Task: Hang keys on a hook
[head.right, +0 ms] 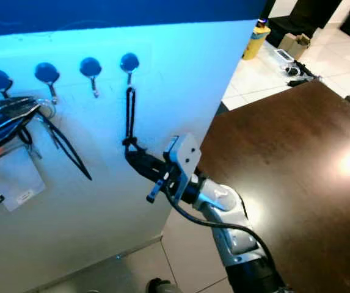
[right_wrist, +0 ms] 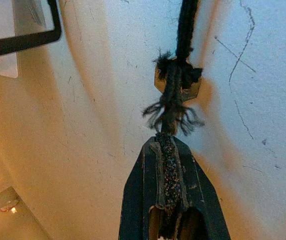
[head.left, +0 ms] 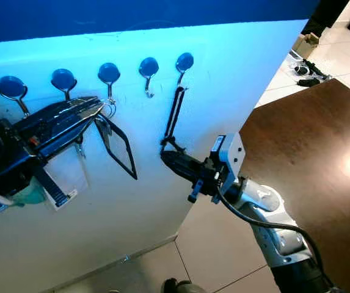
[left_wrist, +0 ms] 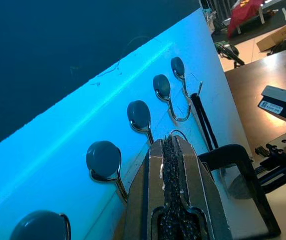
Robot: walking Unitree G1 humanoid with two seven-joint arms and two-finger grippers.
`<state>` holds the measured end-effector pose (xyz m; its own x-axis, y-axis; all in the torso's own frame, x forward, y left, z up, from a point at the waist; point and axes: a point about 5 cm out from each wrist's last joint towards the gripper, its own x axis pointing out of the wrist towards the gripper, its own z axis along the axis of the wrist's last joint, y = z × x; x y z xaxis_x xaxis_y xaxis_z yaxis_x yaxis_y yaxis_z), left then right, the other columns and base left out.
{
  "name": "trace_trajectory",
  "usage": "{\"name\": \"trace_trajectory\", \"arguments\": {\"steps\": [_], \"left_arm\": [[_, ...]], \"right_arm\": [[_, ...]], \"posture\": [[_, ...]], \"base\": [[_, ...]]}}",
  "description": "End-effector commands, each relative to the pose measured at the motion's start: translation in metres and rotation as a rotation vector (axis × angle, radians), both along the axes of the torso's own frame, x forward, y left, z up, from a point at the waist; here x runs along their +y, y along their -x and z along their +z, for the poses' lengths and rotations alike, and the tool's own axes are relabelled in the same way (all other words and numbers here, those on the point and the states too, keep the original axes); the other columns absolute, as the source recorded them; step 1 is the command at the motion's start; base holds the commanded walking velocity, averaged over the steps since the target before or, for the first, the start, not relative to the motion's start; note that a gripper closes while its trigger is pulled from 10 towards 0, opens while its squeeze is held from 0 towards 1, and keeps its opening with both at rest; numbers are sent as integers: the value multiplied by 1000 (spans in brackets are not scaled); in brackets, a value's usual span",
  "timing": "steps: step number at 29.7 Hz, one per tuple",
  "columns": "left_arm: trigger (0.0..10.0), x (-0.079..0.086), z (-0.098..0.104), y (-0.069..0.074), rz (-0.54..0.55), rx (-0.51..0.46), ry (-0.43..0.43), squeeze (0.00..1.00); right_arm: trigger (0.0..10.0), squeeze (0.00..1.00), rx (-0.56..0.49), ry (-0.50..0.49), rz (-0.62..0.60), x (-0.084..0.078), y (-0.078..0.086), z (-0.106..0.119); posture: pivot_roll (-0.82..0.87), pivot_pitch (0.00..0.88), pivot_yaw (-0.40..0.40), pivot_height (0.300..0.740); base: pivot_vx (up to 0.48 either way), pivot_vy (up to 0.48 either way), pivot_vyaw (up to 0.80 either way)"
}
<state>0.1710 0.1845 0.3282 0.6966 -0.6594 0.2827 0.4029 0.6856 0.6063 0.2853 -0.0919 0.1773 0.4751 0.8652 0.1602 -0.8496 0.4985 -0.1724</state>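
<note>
Five blue-capped hooks run along the pale wall; the third hook (head.left: 109,74) is just above my left gripper (head.left: 99,108). That gripper is shut on a thin key ring (head.left: 109,110), which rests against the wall below the hook's stem. A black frame dangles from it; a clear card holder (head.left: 65,178) hangs separately behind the gripper. In the left wrist view the ring's wire (left_wrist: 179,133) peeks past the closed fingertips (left_wrist: 171,146). My right gripper (head.left: 165,156) is shut on the frayed end of a black cord (right_wrist: 176,60) hanging from the fifth hook (head.left: 184,62).
A dark brown table (head.left: 312,152) stands to the right of the wall, close to my right arm. Pale tiled floor (head.left: 217,244) lies below. Small items (head.left: 306,70) and a yellow bottle (head.right: 257,38) sit on the floor far right.
</note>
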Motion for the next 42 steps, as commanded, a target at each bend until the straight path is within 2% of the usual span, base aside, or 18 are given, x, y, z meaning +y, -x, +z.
{"name": "trace_trajectory", "arguments": {"steps": [1,12,14,16,18,30,31,33,34,42], "left_arm": [[10000,1,3,0,16,-7,-4,0],[10000,-5,1,-15,54,8,-15,0],[10000,-5,-3,-25,121,25,-46,0],[10000,-5,-3,-25,121,25,-46,0],[10000,-3,-6,-32,168,53,-49,0],[10000,0,-21,-27,163,127,-141,0],[10000,0,-22,-28,160,134,-139,545],[10000,-1,-22,-29,157,138,-135,545],[10000,-1,-22,-29,148,146,-122,1000],[10000,-2,-20,-26,121,155,-84,1000]], "right_arm": [[10000,0,6,2,-10,-2,-1,-3],[10000,0,7,3,-12,-2,-1,-3],[10000,0,8,3,-13,-2,-1,-4],[10000,0,8,3,-13,-2,-1,-4],[10000,0,8,2,-15,-2,0,-4],[10000,0,13,-1,-18,-3,1,-5],[10000,0,13,-2,-18,-3,1,-5],[10000,0,13,-2,-18,-2,1,-5],[10000,0,13,-3,-19,-3,1,-5],[10000,0,14,-4,-19,-2,2,-5]], "posture": [[149,33,-12,740],[146,37,-9,740],[142,39,-5,740],[142,39,-5,740],[142,41,-2,740],[145,47,1,740],[144,47,1,740],[144,47,1,740],[142,48,2,740],[144,49,2,740]], "base": [[0,0,0],[0,0,0],[0,0,0],[0,0,0],[0,0,0],[0,0,0],[0,0,0],[0,0,0],[0,0,0],[0,0,0]]}}
